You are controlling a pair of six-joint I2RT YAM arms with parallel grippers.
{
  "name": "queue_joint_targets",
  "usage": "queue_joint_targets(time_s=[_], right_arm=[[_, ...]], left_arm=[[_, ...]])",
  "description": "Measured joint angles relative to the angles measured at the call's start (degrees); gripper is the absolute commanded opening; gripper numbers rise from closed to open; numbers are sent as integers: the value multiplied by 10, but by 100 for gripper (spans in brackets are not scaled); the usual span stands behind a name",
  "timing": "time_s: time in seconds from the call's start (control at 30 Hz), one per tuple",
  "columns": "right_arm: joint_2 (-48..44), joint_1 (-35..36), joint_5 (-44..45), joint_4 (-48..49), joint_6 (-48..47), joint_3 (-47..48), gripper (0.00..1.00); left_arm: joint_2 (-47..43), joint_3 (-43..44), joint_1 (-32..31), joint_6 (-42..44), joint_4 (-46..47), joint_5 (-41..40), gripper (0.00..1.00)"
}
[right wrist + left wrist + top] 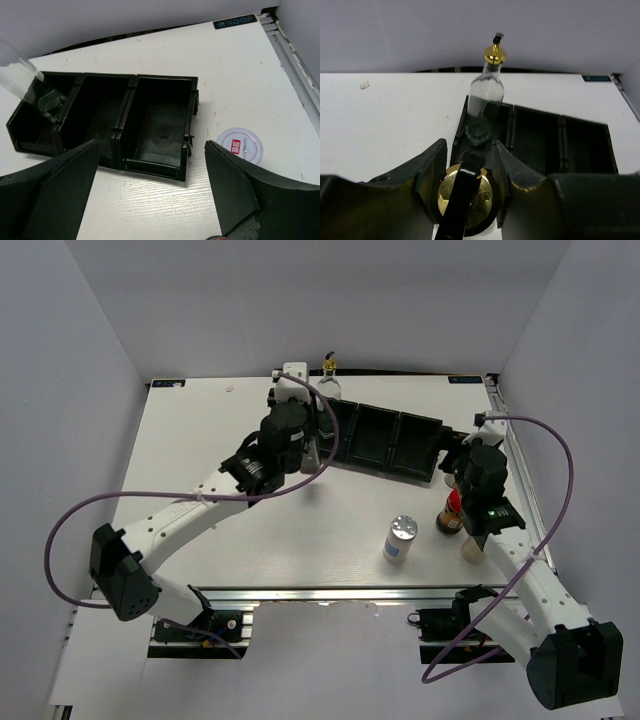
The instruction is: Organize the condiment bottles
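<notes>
One tall clear glass bottle with a gold spout (485, 100) stands in the left compartment of the black tray (540, 145); it also shows in the top view (328, 380) and the right wrist view (17, 75). My left gripper (469, 150) is shut on the gold spout cap of a second glass bottle (465, 197), just in front of the tray's left end (312, 455). My right gripper (150, 150) is open and empty above the table in front of the tray's right compartment. A white-lidded jar (240, 145) stands to its right. A red-lidded dark jar (452, 512) and a silver-capped shaker (401, 539) stand near the front right.
The tray's middle and right compartments (165, 120) hold nothing. A pale container (470, 548) is partly hidden by the right arm. White walls close in the table on the left, back and right. The table's right edge has a metal rail (295, 60).
</notes>
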Motion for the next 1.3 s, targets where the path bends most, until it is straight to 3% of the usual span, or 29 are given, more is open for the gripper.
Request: queue_joint_targets(time_s=[0.67, 1.3], right_arm=[[-21, -4, 49, 17, 5, -13, 89], [-12, -5, 22, 39, 0, -14, 89]], left_arm=[[237, 120, 58, 27, 186, -10, 0], [262, 119, 75, 61, 297, 32, 0]])
